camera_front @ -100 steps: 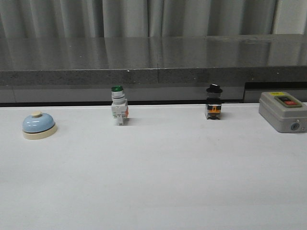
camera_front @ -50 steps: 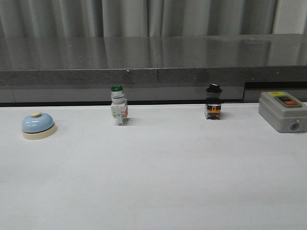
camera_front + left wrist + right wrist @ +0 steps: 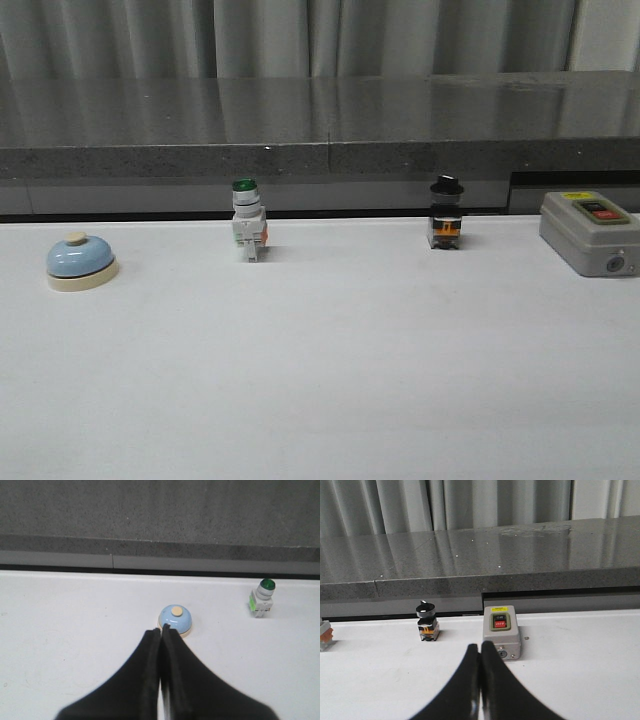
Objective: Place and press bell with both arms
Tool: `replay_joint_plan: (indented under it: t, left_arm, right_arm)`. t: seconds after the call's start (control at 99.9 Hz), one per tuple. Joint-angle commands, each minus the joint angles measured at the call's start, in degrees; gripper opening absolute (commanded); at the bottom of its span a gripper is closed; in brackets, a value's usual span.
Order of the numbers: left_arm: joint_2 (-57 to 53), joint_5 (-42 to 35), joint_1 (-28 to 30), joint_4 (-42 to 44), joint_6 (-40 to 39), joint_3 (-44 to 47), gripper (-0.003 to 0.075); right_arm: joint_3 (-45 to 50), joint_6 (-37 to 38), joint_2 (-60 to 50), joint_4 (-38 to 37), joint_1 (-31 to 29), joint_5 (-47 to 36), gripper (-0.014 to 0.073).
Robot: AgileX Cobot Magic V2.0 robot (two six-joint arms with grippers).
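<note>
The light-blue bell [image 3: 80, 262] with cream base and cream button stands at the far left of the white table. It also shows in the left wrist view [image 3: 175, 620], just beyond my left gripper [image 3: 161, 628], which is shut and empty, its tips overlapping the bell's near edge in the picture. My right gripper [image 3: 480, 646] is shut and empty, its tips in front of the grey box. Neither arm shows in the front view.
A green-capped white push-button switch [image 3: 246, 232] and a black-knobbed switch [image 3: 446, 224] stand along the back of the table. A grey box with a red button [image 3: 592, 232] sits at the far right. A dark stone ledge [image 3: 320, 125] runs behind the table.
The bell's position in the front view shifts by a pixel or two at most; nothing else has visibly changed.
</note>
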Motion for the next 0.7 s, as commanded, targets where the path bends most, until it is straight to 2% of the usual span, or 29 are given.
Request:
replay_joint_plan:
  t: [0.0,0.34,0.43,0.51,0.53,0.54,0.57,0.59,0.61,0.65,0.67,0.69]
  left_arm:
    - [5.98,-1.03,0.11,-0.69,-0.7,-4.87,-0.002]
    - [17.85,-0.11,0.11,-0.69,-0.44,-6.73,-0.002]
    - [18.95,-0.11,0.11,-0.94,1.43,-6.73,0.0029]
    - [19.32,-0.11,0.11,-1.07,2.34,-6.73,0.0161]
    - [19.32,-0.11,0.11,-1.07,2.34,-6.73,0.0227]
    - [19.32,-0.11,0.11,-1.07,2.34,-6.73,0.0227]
    - [19.32,-0.11,0.11,-1.07,2.34,-6.73,0.0347]
    - [19.32,-0.11,0.11,-1.07,2.34,-6.73,0.0369]
    - [19.32,-0.11,0.11,-1.07,2.34,-6.73,0.0459]
    - [19.32,-0.23,0.11,-1.07,2.34,-6.73,0.0568]
    - [19.32,-0.34,0.11,-1.07,2.34,-6.73,0.0648]
    - [19.32,-0.45,0.11,-1.07,2.34,-6.73,0.0665]
  right_arm:
    - [-0.78,0.06,-0.88,0.09,-0.47,-4.93,-0.006]
    - [-0.78,0.06,-0.88,0.09,-0.47,-4.93,-0.006]
    - [-0.78,0.06,-0.88,0.09,-0.47,-4.93,-0.006]
    - [-0.78,0.06,-0.88,0.09,-0.47,-4.93,-0.006]
    - [-0.78,0.06,-0.88,0.09,-0.47,-4.93,-0.006]
    - [-0.78,0.06,-0.88,0.09,-0.47,-4.93,-0.006]
    - [-0.78,0.06,-0.88,0.09,-0.47,-4.93,-0.006]
    - [-0.78,0.06,-0.88,0.09,-0.47,-4.93,-0.006]
    - [-0.78,0.06,-0.88,0.09,-0.47,-4.93,-0.006]
    - [-0.78,0.06,-0.88,0.09,-0.47,-4.93,-0.006]
    - [-0.78,0.06,-0.88,0.09,-0.47,-4.93,-0.006]
    - [-0.78,0.06,-0.88,0.09,-0.47,-4.93,-0.006]
